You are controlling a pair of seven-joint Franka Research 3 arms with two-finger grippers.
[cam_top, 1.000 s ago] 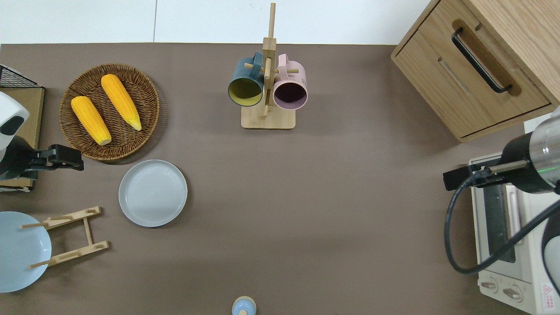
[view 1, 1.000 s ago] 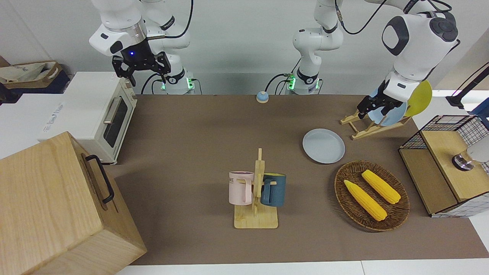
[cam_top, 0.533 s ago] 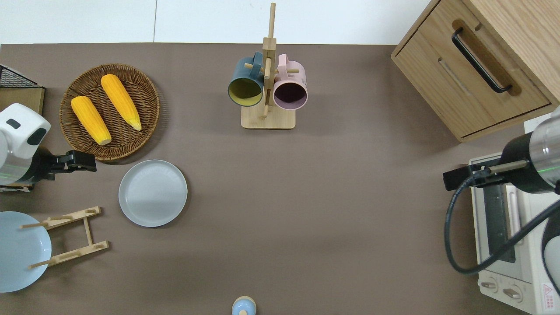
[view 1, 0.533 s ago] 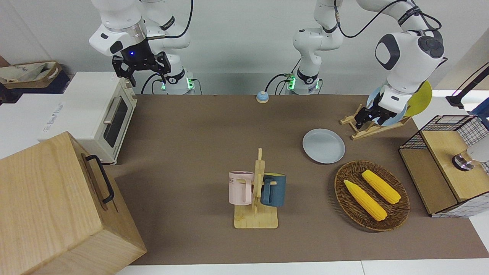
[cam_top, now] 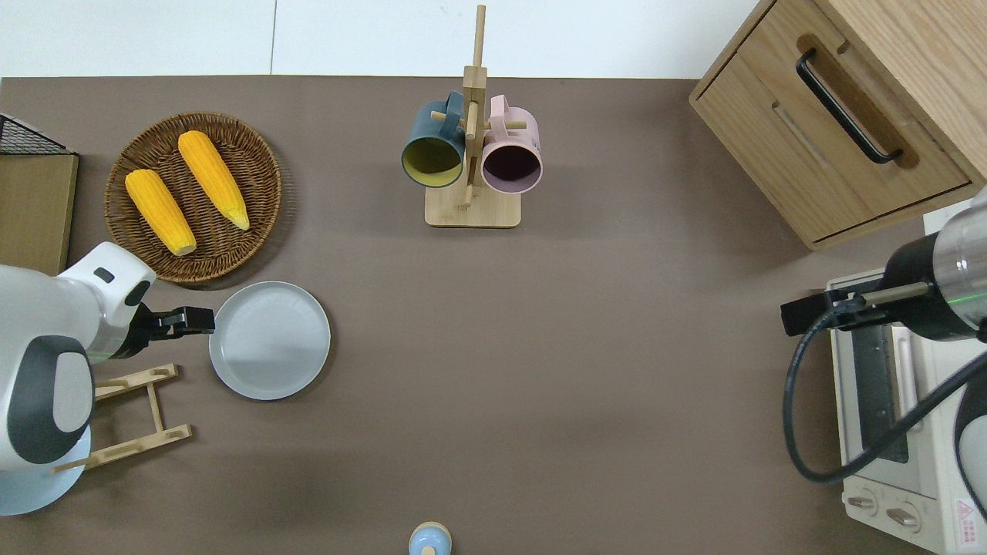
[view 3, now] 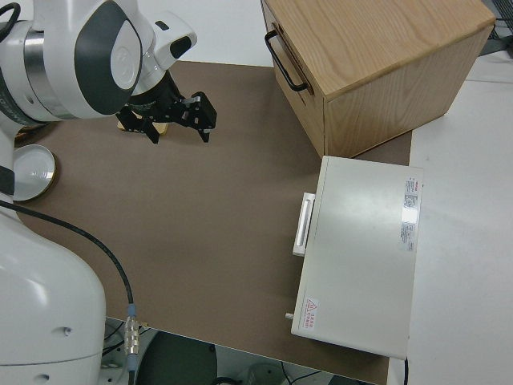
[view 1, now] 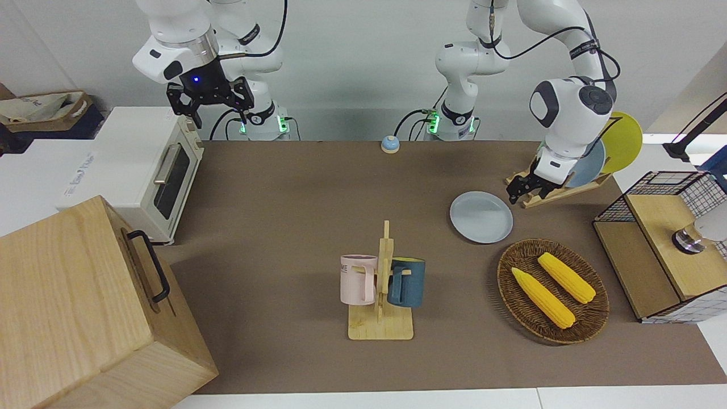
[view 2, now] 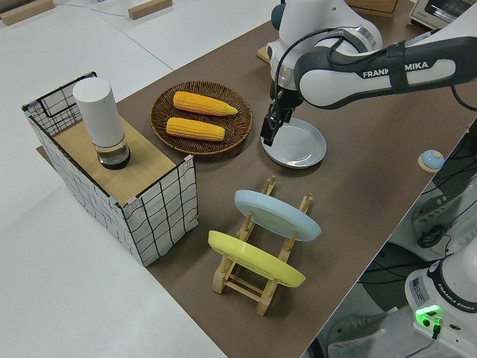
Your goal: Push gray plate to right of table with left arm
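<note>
The gray plate [view 1: 481, 217] [cam_top: 270, 340] [view 2: 298, 143] lies flat on the brown table [cam_top: 540, 347], toward the left arm's end, between the corn basket and the wooden plate rack. My left gripper [view 1: 514, 193] [cam_top: 202, 317] [view 2: 266, 137] hangs low at the plate's rim, on the side toward the left arm's end of the table. It is open with nothing in it, and I cannot tell whether it touches the rim. The right gripper [view 1: 211, 105] [view 3: 178, 128] is parked and open.
A wicker basket [cam_top: 254, 154] with two corn cobs sits farther from the robots than the plate. A wooden rack [view 2: 250, 282] holds a sky-blue and a yellow plate. A mug stand [cam_top: 472, 208], wooden cabinet [cam_top: 779, 154], toaster oven [cam_top: 871, 462], wire shelf [view 1: 653, 272] and small bell [view 1: 389, 144] also stand here.
The left arm has swung in from the table's end and come down, bringing its gripper to the gray plate's rim. The plate has not moved. The right arm stayed still.
</note>
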